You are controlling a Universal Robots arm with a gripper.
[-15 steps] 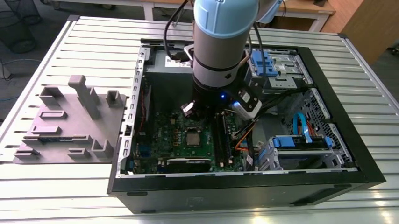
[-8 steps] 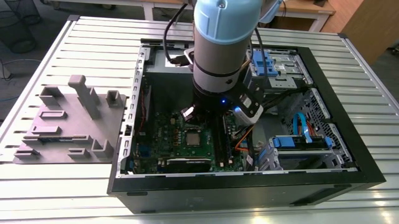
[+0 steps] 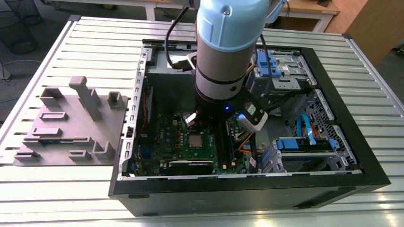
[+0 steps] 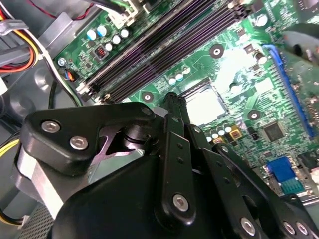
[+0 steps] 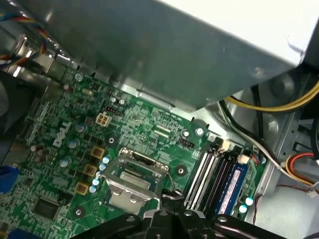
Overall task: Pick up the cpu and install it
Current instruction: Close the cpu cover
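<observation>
cpu: appearing to be lying flat inside the socket near the middle of the motherboard (image 3: 165, 137), showing as a small grey square (image 3: 197, 140) in the exterior view and as a bright pale square (image 4: 207, 105) in the second wrist view; it is not sitting in the end effector.
socket frame: the metal frame with the hollow centre (image 5: 128, 196) is looking lowered around that square in the first wrist view; whether its thin lever is latched I cannot tell.
end effector: hovering just above the board beside the socket (image 4: 172, 99), its fingers looking pressed together, with nothing showing between them.
progress: judging from this, the pick-up and placement are looking done; what is remaining unclear is the locking of the frame.
robot arm: reaching straight down into the open case (image 3: 224, 47) and hiding much of the board's far side from the exterior view.
memory slots: running in long dark rows just beside the socket (image 4: 169, 42), crowding one side of it.
grey metal housing: hanging over the board's edge near the socket (image 5: 174, 50) and narrowing the room above.
cables: yellow and red wires are trailing along the case wall past the slots (image 5: 279, 102), well apart from the socket.
computer case: lying open on its side (image 3: 252, 198) on the slatted desk (image 3: 75, 189).
grey moulded tray: resting on the desk at the exterior view's left of the case (image 3: 69, 127).
</observation>
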